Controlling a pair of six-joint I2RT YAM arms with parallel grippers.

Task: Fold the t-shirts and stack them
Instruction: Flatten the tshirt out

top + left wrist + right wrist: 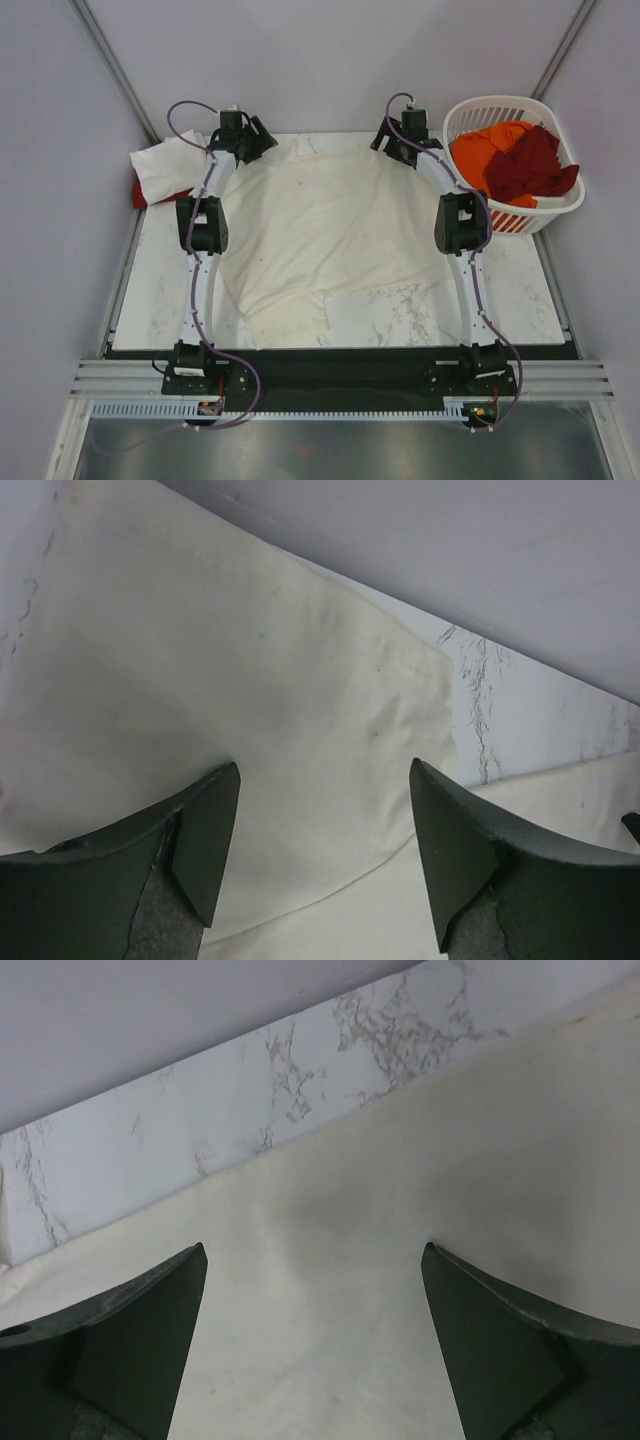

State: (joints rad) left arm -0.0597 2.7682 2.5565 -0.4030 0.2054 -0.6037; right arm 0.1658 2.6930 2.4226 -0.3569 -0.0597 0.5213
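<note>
A cream t-shirt (320, 235) lies spread over the middle of the marble table (520, 290), a sleeve hanging toward the front edge. My left gripper (262, 140) is open over the shirt's far left corner; the cream cloth (250, 680) fills the left wrist view between its fingers (210, 830). My right gripper (388, 140) is open over the shirt's far right corner, with cream cloth (330, 1290) below its fingers (480, 1330). A folded white shirt (170, 165) lies on a red one (150, 195) at the far left.
A white laundry basket (500, 108) at the far right holds orange (485, 150) and dark red (530, 165) shirts. Grey walls close the back and sides. The bare marble back edge (200, 1100) runs beyond the shirt.
</note>
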